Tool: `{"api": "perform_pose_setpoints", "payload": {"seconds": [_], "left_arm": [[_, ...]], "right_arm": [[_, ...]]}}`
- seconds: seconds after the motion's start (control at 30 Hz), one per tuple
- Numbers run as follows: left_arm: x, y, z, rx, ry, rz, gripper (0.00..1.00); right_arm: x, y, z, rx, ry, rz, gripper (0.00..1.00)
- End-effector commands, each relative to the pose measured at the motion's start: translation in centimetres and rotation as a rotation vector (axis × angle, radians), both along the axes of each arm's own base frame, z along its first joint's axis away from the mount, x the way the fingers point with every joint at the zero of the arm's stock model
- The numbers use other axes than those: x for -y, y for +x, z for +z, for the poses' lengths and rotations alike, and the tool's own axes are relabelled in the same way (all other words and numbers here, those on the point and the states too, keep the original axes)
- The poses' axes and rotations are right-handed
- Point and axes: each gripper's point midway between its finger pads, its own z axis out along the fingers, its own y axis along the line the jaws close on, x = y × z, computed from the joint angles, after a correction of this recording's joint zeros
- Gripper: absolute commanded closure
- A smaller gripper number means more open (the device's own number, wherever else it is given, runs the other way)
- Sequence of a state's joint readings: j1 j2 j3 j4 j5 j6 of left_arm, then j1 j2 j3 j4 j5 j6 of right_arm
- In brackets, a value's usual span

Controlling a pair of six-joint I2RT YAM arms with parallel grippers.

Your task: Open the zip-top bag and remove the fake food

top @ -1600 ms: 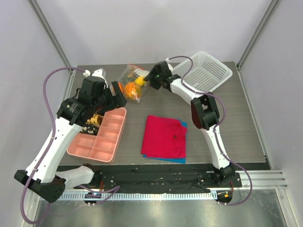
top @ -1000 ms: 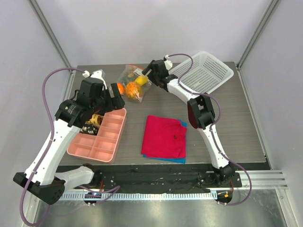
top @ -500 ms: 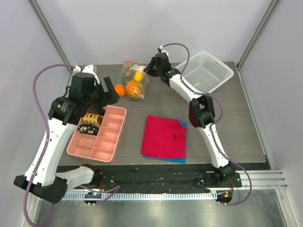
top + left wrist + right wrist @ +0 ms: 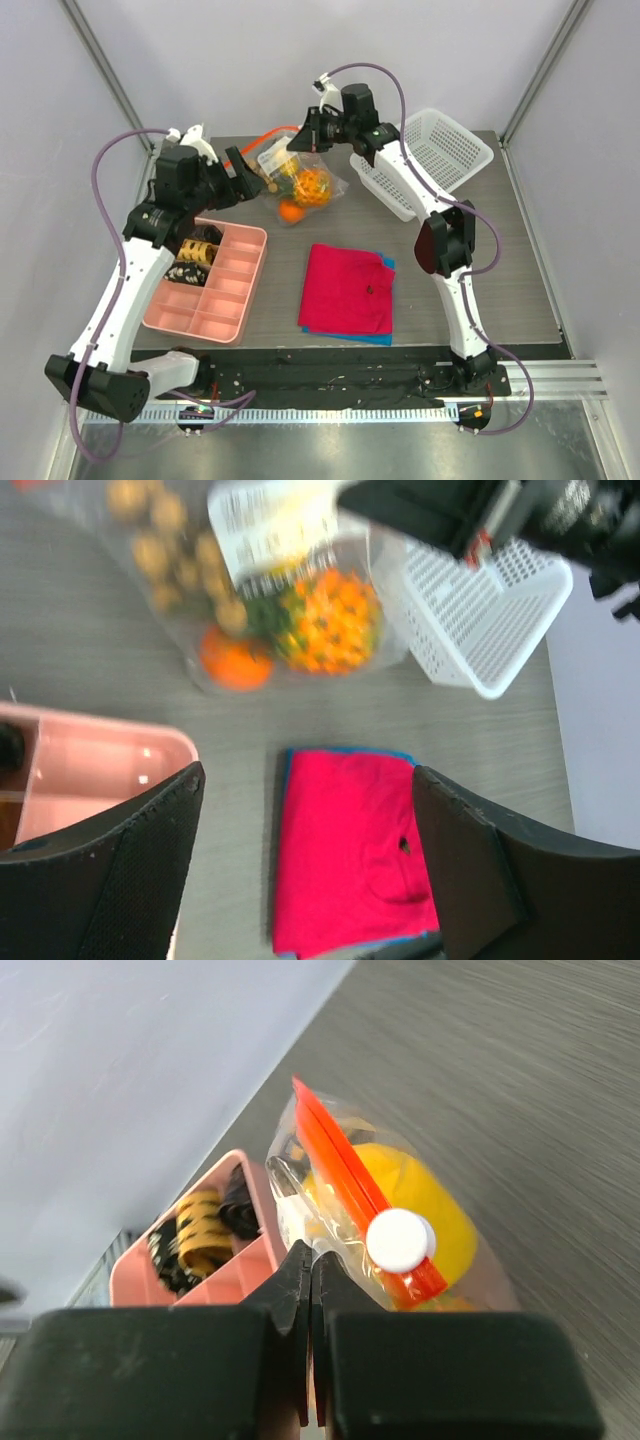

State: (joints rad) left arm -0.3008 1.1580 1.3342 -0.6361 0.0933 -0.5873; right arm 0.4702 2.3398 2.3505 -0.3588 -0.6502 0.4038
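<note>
From overhead we see the clear, crinkly plastic zip-top bag [image 4: 300,178] at the top centre of the frame, over the far part of the dark grey wood-grain table [image 4: 500,260]. The right gripper [image 4: 300,138] meets it from the upper right. The left gripper [image 4: 250,175] sits just to its left, apart from it. Only the right wrist view shows the grasp: the black fingers [image 4: 290,1300] are pressed together with no gap. Their tips pinch the clear film just beside the orange-red zip strip [image 4: 350,1175], which carries a round white slider [image 4: 400,1240]. A yellow toy fruit [image 4: 420,1210] lies behind the strip. The left wrist view shows its own fingers [image 4: 120,870] spread wide around nothing. In its upper half it shows the fake food [image 4: 300,630] through the plastic: an orange toy pineapple with green leaves [image 4: 335,620], a round orange fruit [image 4: 235,660] and blurred brownish pieces [image 4: 165,540]. Overhead, the bag's long axis runs from upper left to lower right, with the zip mouth at the upper left and the food bunched at the lower right. The white mesh basket [image 4: 440,150] lies just right of the bag, and the pink plastic compartment tray [image 4: 215,300] is at the lower left. Bare tabletop separates the bag from the folded red cloth [image 4: 348,290] below it and also shows right of the cloth up to the table's edge.
</note>
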Motion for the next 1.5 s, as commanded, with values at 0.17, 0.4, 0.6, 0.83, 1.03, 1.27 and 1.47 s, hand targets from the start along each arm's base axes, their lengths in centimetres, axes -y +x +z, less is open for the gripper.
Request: {"api": "perform_pose_setpoints", "payload": {"seconds": [0.17, 0.4, 0.6, 0.83, 1.03, 1.27, 1.47], "left_arm": [[-0.1, 6.7, 6.3, 0.304, -0.072, -0.200, 0.20], [1.6, 9.6, 1.1, 0.192, -0.156, -0.530, 0.13], [-1.1, 11.5, 2.2, 0.245, -0.324, -0.539, 0.17], [2.2, 9.5, -0.3, 0.215, -0.390, -0.691, 0.24], [2.9, 8.6, -1.1, 0.209, -0.409, -0.734, 0.28], [4.1, 8.4, -2.1, 0.160, -0.428, -0.769, 0.58], [4.1, 8.6, -1.9, 0.167, -0.425, -0.762, 0.88]], "right_arm": [[-0.3, -5.2, 6.3, 0.217, 0.057, 0.275, 0.99], [-1.4, -8.5, 4.0, 0.296, 0.010, 0.404, 0.99], [-0.4, -11.1, 5.5, 0.368, 0.013, 0.492, 0.99], [-0.5, -11.6, 5.3, 0.346, 0.017, 0.512, 0.99], [-0.6, -11.3, 4.8, 0.334, 0.007, 0.499, 0.99], [-0.6, -11.2, 3.6, 0.322, -0.005, 0.502, 0.99], [-0.7, -9.9, 3.8, 0.321, -0.019, 0.451, 0.98]]}}
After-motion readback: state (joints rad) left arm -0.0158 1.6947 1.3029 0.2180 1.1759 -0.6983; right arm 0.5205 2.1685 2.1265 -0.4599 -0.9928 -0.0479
